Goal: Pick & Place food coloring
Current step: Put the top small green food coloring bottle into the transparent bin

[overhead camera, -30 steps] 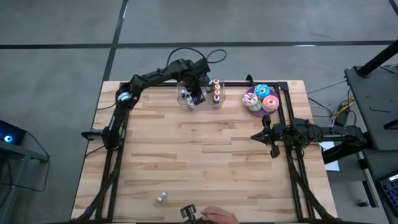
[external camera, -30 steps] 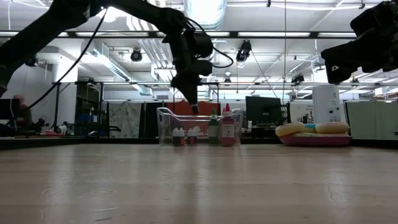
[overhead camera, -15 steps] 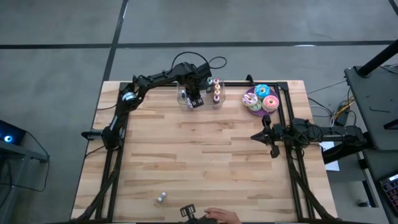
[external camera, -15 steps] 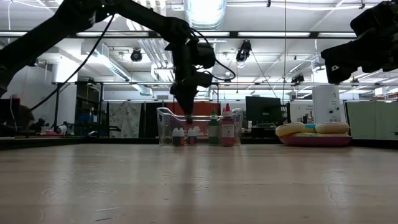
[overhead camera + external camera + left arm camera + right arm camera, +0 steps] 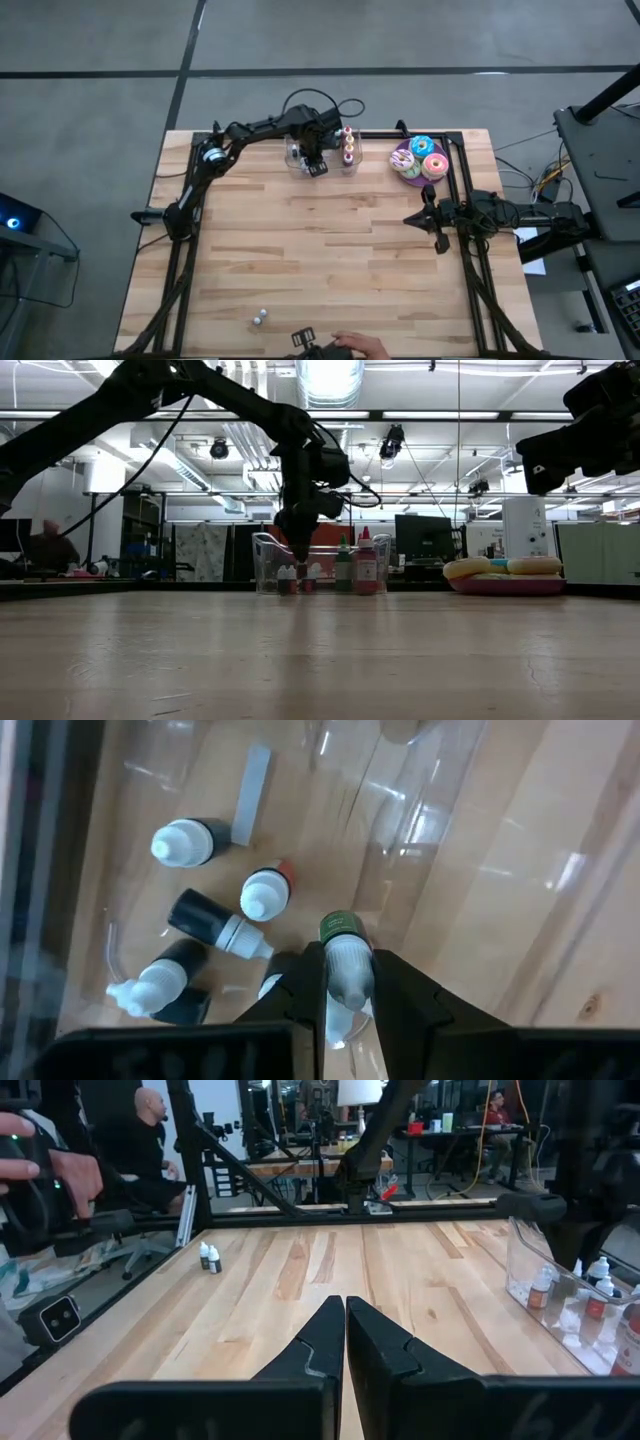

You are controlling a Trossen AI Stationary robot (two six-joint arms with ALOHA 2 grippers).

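Front edge: two small white-topped things [image 5: 260, 318] sit near the table's front, with a person's hand [image 5: 352, 347] just at the rim.
Right side: right gripper [image 5: 345, 1315] waits over bare wood by the right edge, fingers pressed together, nothing between them.
Far edge: clear bin [image 5: 265, 565] holds the food coloring [image 5: 265, 892]; a plate of doughnuts [image 5: 420, 158] stands beside it.
Change: left gripper [image 5: 347, 965] hung above the bin rim a second ago; it has since come down inside, among the bottles.
Grip: its fingers are clamped on one bottle [image 5: 340, 930], one on each flank.
Meaning: I'd say the bottle is being set down in the bin and the release comes next.
Look: tiny dropper bottle, green collar, white nozzle, standing upright. Its neighbours have dark bodies and white tips, and several lie tipped on the bin floor.
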